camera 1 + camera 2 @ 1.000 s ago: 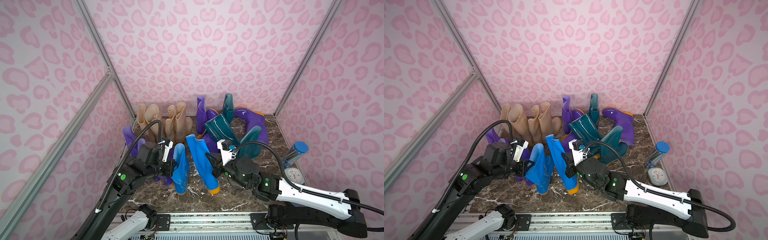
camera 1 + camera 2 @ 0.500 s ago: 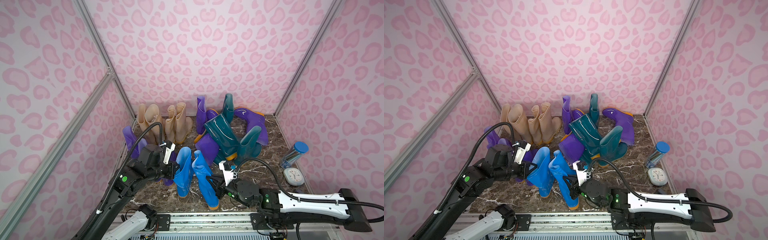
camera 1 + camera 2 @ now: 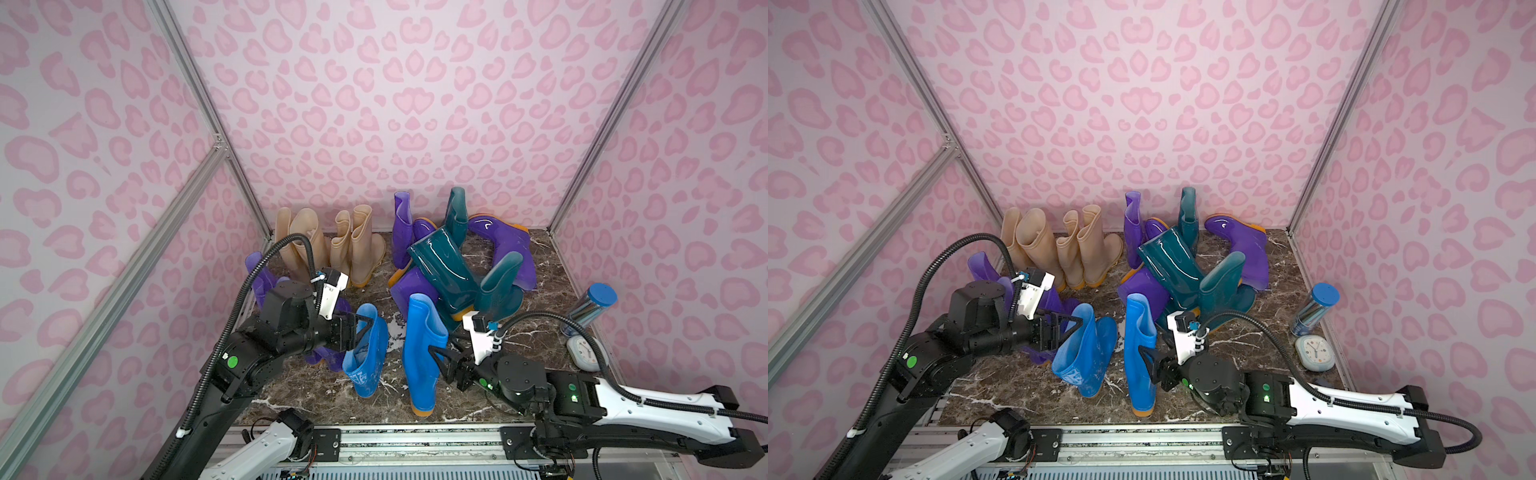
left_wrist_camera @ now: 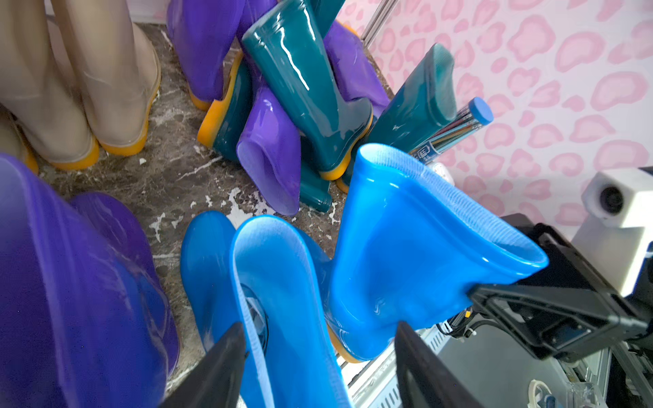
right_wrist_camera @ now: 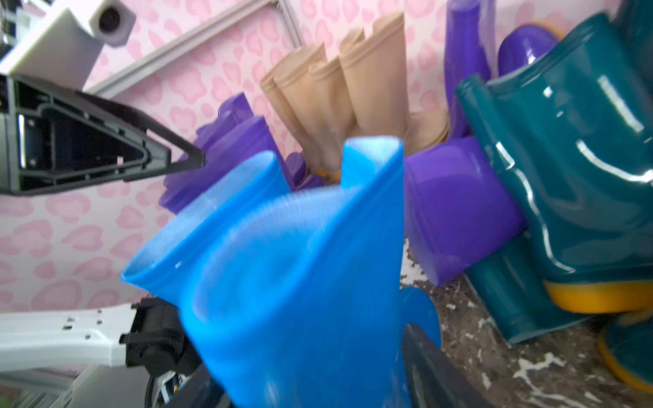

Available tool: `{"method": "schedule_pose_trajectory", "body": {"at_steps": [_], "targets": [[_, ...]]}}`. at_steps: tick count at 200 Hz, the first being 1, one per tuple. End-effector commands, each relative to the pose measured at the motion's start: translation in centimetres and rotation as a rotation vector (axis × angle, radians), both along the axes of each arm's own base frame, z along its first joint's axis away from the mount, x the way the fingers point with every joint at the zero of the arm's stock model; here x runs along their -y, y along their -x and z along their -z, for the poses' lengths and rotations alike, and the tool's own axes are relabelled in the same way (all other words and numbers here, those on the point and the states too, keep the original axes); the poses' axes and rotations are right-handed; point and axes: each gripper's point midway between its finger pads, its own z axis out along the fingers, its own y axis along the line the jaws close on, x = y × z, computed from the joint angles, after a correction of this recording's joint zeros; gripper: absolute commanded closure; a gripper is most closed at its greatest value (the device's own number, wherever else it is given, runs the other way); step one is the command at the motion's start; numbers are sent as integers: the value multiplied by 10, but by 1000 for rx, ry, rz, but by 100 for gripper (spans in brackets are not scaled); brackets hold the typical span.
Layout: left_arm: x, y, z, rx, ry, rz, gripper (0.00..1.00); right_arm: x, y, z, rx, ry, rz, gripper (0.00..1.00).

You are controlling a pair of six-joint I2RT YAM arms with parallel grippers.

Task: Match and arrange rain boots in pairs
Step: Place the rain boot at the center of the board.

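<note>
One bright blue boot [image 3: 368,353] and its mate [image 3: 422,353] stand side by side, just apart, at the front middle of the counter [image 3: 332,401]; this pairing looks nearly done; the left jaws stand spread astride one cuff, the right jaws spread about the other shaft, neither pinching; next, both should back away without tipping them, then search the teal-and-purple heap [image 3: 449,270].

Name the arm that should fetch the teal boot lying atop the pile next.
Right, probably: the right gripper is open near the teal boot; the left gripper would have to cross both blue boots.
</note>
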Motion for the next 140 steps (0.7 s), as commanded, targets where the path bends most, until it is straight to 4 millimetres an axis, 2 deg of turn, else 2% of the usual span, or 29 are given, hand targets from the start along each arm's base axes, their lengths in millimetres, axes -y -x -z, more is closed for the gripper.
{"method": "schedule_pose_trajectory", "body": {"at_steps": [1,32,54,70,94,115,140], "targets": [[8,-9,-16,42,3,30,32,22,-14,-7,67,102,91,33],[26,-20,-16,29,28,74,36,12,-15,7,53,116,45,32],[33,-24,-16,22,39,90,37,23,-24,-14,77,94,101,30],[38,-26,-17,20,35,107,37,23,-32,-20,60,116,72,27],[37,-29,-18,35,17,100,37,2,-25,-13,10,170,-61,20],[33,-30,-20,58,-4,88,36,-26,-7,0,-76,217,-206,16],[27,-32,-19,79,-38,71,36,-40,9,18,-134,329,-256,13]]}}
